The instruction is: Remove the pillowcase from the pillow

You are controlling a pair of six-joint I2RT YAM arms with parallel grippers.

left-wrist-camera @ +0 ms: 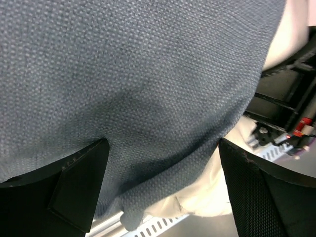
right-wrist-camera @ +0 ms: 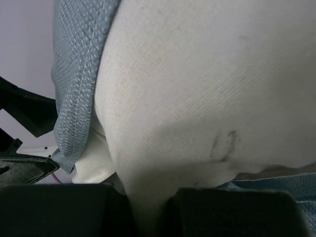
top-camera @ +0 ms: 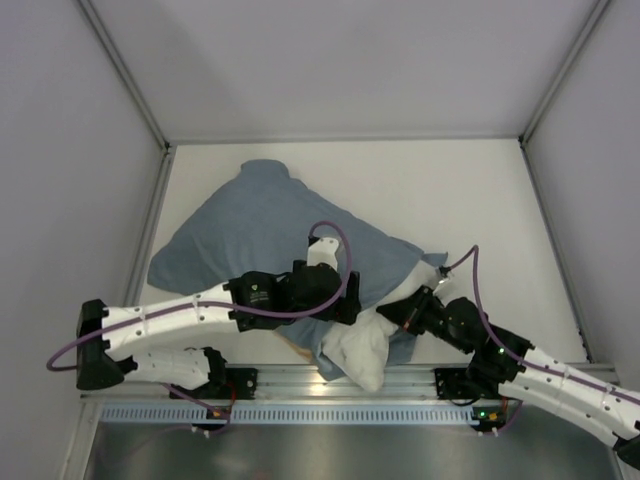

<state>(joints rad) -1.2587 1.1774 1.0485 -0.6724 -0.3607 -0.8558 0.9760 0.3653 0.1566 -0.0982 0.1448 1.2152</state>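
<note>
The grey-blue pillowcase (top-camera: 260, 235) lies wrinkled across the middle left of the table. The white pillow (top-camera: 362, 352) sticks out of its near end by the rail. My left gripper (top-camera: 345, 300) hovers over that end of the case. In the left wrist view its fingers (left-wrist-camera: 79, 187) stand wide apart over the pillowcase (left-wrist-camera: 148, 89), open, with the pillow (left-wrist-camera: 207, 195) showing below the hem. My right gripper (top-camera: 402, 312) is at the pillow's right side. In the right wrist view it (right-wrist-camera: 150, 210) is shut on a fold of the white pillow (right-wrist-camera: 207, 89), the pillowcase hem (right-wrist-camera: 79, 74) to its left.
An aluminium rail (top-camera: 300, 382) runs along the near edge under the pillow's end. Grey enclosure walls (top-camera: 60, 150) close in the table on three sides. A purple cable (top-camera: 335, 232) loops above the left wrist. Parts of the right arm (left-wrist-camera: 291, 113) lie close to my left gripper.
</note>
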